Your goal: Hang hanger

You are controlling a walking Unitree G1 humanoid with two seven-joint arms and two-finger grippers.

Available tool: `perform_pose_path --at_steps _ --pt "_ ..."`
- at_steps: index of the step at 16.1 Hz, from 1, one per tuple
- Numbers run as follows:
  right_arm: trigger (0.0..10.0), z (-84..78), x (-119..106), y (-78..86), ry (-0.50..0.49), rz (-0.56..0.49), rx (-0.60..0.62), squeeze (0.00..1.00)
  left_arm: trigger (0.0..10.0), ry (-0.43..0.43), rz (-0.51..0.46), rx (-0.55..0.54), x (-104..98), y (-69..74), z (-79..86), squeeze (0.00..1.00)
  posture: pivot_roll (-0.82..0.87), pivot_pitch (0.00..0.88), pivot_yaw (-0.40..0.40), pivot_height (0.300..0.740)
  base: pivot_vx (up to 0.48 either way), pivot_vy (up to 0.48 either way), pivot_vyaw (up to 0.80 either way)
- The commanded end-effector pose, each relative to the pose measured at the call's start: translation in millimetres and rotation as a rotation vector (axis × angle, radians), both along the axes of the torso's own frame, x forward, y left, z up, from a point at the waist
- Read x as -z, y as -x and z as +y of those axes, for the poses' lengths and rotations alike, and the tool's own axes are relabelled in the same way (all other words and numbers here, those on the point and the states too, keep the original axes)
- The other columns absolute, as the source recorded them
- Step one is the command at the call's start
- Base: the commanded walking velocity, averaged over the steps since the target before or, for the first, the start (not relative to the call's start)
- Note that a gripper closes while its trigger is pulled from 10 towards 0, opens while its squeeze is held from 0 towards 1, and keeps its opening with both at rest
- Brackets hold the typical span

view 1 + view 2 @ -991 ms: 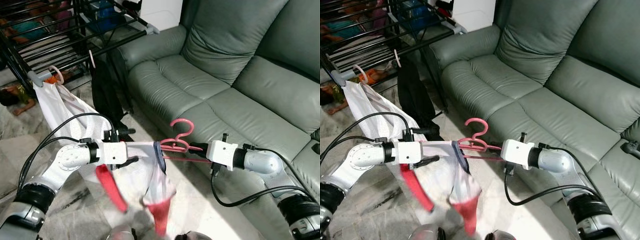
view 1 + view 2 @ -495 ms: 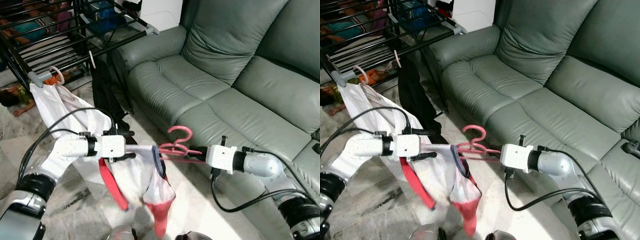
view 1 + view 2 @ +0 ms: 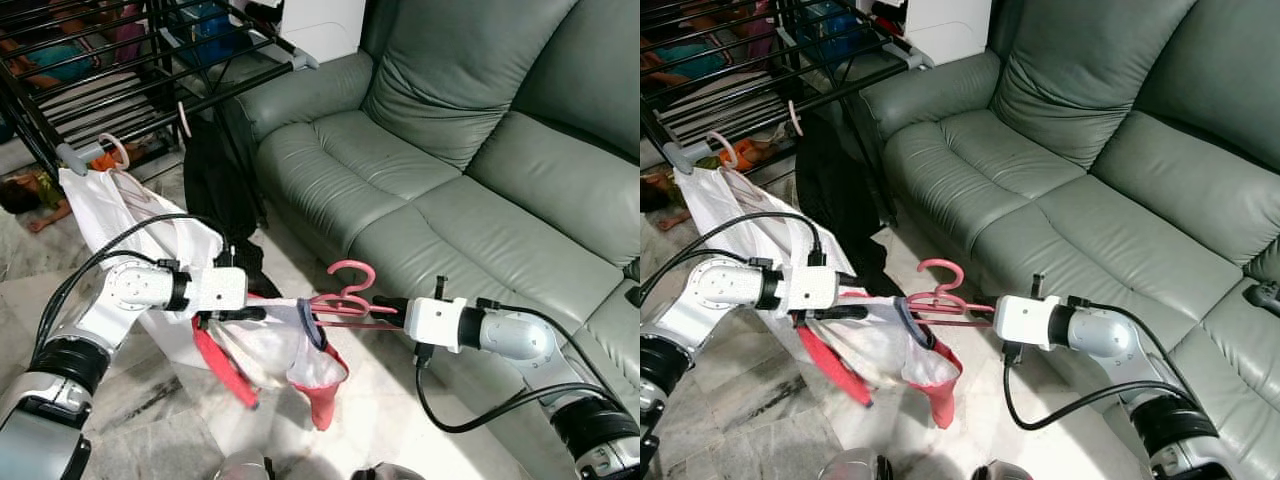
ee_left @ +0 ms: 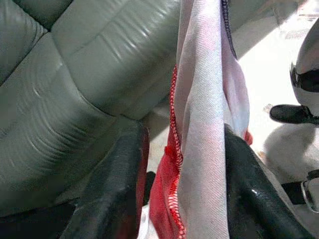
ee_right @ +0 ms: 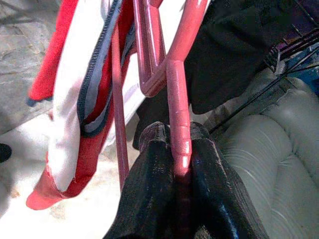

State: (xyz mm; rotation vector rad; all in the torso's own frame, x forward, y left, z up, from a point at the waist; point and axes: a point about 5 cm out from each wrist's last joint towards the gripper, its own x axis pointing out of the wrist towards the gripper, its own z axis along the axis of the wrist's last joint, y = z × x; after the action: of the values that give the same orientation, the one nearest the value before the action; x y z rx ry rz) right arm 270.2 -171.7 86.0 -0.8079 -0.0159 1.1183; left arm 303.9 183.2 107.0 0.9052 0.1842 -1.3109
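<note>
One pink hanger (image 3: 345,300), one white-and-red shirt (image 3: 280,345), one sofa (image 3: 450,150), one drying rack (image 3: 120,80); the hanger lies level, left-right, hook up, near the sofa; right end effector (image 5: 174,149) clamped on it; left end effector (image 4: 194,169) open around the shirt.

Sofa (image 3: 420,190) blocks rt; drying rack (image 3: 130,90) w/ hung clothes ahead-left.

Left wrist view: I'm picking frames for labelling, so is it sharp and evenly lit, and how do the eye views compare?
Left wrist view: black fingers soft and near; floor beyond the garment glares white. Eye views: sharp, with sunlight falling on the floor beside the sofa.
</note>
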Motion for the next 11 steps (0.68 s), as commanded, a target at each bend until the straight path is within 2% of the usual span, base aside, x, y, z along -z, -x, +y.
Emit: perform_pose_path --at_steps 1,5,11 --pt "10.0 3.8 -3.6 -1.1 -0.009 -0.026 -0.021 0.0 0.0 -0.024 0.017 0.0 -2.1 -1.0 4.8 0.0 -0.04 0.0 0.047 0.74 0.0 0.0 0.0" --pt "10.0 4.9 -2.7 -1.5 -0.003 -0.031 -0.025 0.0 0.0 -0.072 0.042 0.004 1.5 0.5 9.6 0.0 -0.04 0.0 0.048 0.74 0.0 0.0 0.0" --pt "10.0 8.4 -3.1 -4.0 -0.002 -0.041 -0.031 0.0 0.0 -0.044 0.078 0.005 1.9 0.6 4.6 0.0 -0.04 0.0 0.048 0.74 0.0 0.0 0.0"
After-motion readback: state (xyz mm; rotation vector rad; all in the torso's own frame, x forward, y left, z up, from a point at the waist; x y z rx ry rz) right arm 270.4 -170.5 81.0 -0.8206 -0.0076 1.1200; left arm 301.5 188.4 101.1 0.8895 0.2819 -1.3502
